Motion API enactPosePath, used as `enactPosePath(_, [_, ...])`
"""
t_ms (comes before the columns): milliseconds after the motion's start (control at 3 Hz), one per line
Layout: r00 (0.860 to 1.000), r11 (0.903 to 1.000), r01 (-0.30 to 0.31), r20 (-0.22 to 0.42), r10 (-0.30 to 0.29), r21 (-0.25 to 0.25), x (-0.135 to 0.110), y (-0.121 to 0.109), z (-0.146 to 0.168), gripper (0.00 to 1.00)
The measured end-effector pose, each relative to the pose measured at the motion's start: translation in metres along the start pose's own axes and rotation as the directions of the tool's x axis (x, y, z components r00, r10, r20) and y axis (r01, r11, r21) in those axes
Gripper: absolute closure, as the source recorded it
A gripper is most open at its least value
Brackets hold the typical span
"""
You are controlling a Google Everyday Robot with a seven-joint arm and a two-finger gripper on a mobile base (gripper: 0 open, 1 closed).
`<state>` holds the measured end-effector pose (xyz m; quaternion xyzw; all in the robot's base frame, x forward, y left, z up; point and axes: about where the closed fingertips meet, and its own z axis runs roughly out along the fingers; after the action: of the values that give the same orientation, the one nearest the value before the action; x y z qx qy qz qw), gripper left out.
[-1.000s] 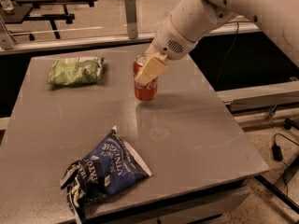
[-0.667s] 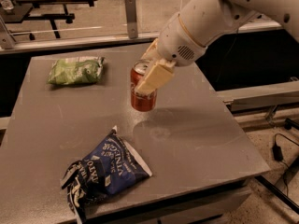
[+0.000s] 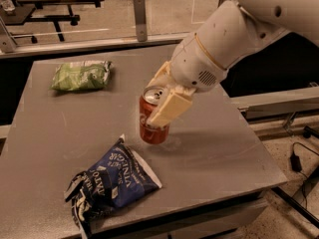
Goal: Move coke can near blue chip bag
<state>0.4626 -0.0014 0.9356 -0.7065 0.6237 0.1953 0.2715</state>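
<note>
The coke can (image 3: 149,129), red with a silver top, is held upright a little above the middle of the grey table (image 3: 50,133). My gripper (image 3: 160,103) is shut on the can, its cream fingers (image 3: 169,107) clamped on the can's upper sides, and the white arm reaches in from the upper right. The blue chip bag (image 3: 112,182), dark blue foil with white lettering, lies flat at the table's front left, a short gap in front of and left of the can.
A light green snack bag (image 3: 80,75) lies at the back left of the table. The table's right edge (image 3: 259,153) drops to a floor with cables. A rail and benches run behind the table.
My gripper has carried the coke can forward from the back middle of the table toward the blue chip bag. The two bags have not moved.
</note>
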Motion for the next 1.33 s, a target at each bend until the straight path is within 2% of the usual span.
enactPosePath(333, [1.000,0.9993,-0.002,-0.006,0.002,-0.037,0.006,0.012,0.009,1.00])
enactPosePath(667, [1.000,0.9974,-0.004,-0.009,0.003,-0.071,0.011,0.022,0.018,0.77])
enactPosePath(1000, [1.000,0.9960,-0.001,-0.012,0.000,-0.089,0.014,0.029,0.023,0.44])
enactPosePath(1333, [1.000,0.9957,0.003,-0.013,-0.004,-0.092,0.014,0.032,0.025,0.22])
